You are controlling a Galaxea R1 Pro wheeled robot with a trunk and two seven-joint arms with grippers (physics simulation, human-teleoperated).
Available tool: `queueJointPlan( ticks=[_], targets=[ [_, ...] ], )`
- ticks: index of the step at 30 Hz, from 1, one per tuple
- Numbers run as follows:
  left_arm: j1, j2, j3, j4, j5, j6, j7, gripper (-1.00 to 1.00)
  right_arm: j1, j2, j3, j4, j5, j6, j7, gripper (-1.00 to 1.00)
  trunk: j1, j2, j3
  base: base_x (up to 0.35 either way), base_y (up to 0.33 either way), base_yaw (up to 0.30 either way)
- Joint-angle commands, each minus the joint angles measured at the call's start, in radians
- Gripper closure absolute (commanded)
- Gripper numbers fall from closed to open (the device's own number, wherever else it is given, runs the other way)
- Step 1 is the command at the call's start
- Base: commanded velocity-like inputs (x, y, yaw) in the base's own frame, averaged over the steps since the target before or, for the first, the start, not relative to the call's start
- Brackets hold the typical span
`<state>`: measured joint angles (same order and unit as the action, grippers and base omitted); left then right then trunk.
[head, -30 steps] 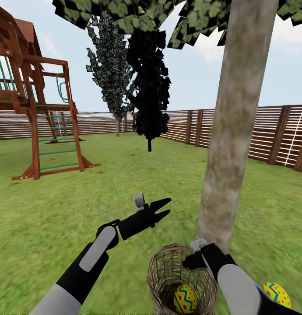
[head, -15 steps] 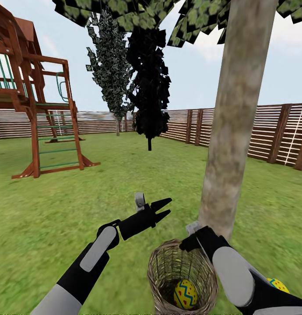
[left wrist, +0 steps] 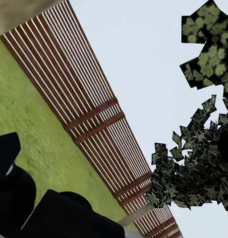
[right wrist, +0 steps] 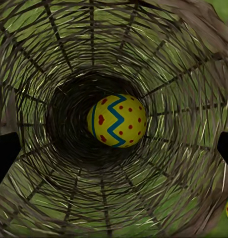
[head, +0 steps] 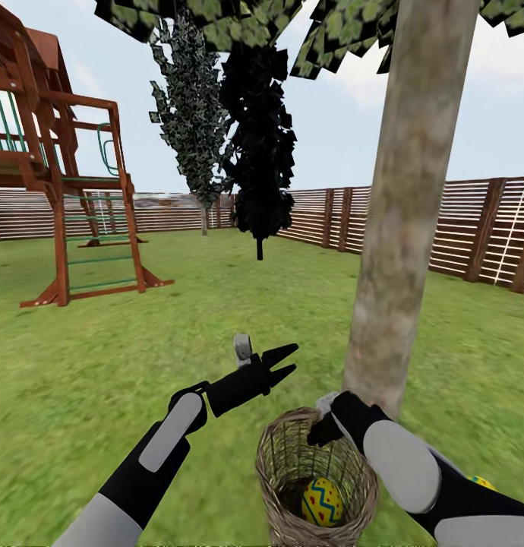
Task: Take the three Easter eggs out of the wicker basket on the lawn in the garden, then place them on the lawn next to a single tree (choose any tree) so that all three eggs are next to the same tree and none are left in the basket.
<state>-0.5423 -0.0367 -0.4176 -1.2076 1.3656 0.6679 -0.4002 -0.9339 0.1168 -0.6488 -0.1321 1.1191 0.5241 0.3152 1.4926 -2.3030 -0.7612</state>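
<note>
While the right gripper (head: 320,433) hung at the rim of the wicker basket (head: 281,463) with fingers (right wrist: 5,151) spread wide and empty, one Easter egg (head: 322,501) lay on the basket floor. Basket stood on the lawn (head: 102,357) just beside the tree (head: 402,228). Left gripper (head: 283,363) was parted, unloaded, above the grass

Left gripper (head: 283,362) raised forward, fingers (head: 281,352) apart; right gripper (right wrist: 114,148) downward, fingers wide.

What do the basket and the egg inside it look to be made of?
The wicker basket looks like open woven wicker, brown-grey and matte, with grass showing through the gaps. The Easter egg looks smooth, hard and painted; its material is unclear.
</note>
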Motion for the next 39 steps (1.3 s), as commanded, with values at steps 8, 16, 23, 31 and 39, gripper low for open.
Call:
queueJointPlan(
  ticks=[8, 16, 23, 31, 39],
  targets=[
    [-0.001, 0.001, 0.0, 0.0, 0.007, 0.006, 0.0, -1.0, 0.0, 0.003, -0.006, 0.0, 0.011, 0.001, 0.011, -1.0, 0.031, -0.057, -0.025, 0.0, 0.0, -0.022],
    [-0.001, 0.001, 0.0, 0.0, 0.007, 0.007, 0.0, -1.0, 0.0, 0.004, -0.006, 0.002, 0.01, 0.001, 0.012, -1.0, 0.061, -0.113, -0.043, 0.0, 0.0, -0.223],
    [-0.001, 0.004, 0.001, 0.0, 0.008, 0.007, -0.007, -1.0, 0.0, 0.003, -0.006, 0.001, 0.009, 0.001, 0.041, -1.0, 0.073, -0.134, -0.048, 0.0, 0.0, -0.176],
    [-0.001, 0.0, 0.003, 0.036, 0.01, 0.006, -0.01, -1.0, 0.0, 0.003, -0.006, 0.002, 0.01, 0.001, 0.047, -1.0, 0.073, -0.134, -0.048, 0.038, 0.118, -0.008],
    [-0.001, -0.002, 0.003, 0.045, 0.01, 0.006, -0.011, -1.0, 0.001, 0.001, -0.008, 0.002, 0.008, 0.001, 0.048, -1.0, 0.073, -0.134, -0.046, 0.154, 0.242, -0.139]
  ],
)
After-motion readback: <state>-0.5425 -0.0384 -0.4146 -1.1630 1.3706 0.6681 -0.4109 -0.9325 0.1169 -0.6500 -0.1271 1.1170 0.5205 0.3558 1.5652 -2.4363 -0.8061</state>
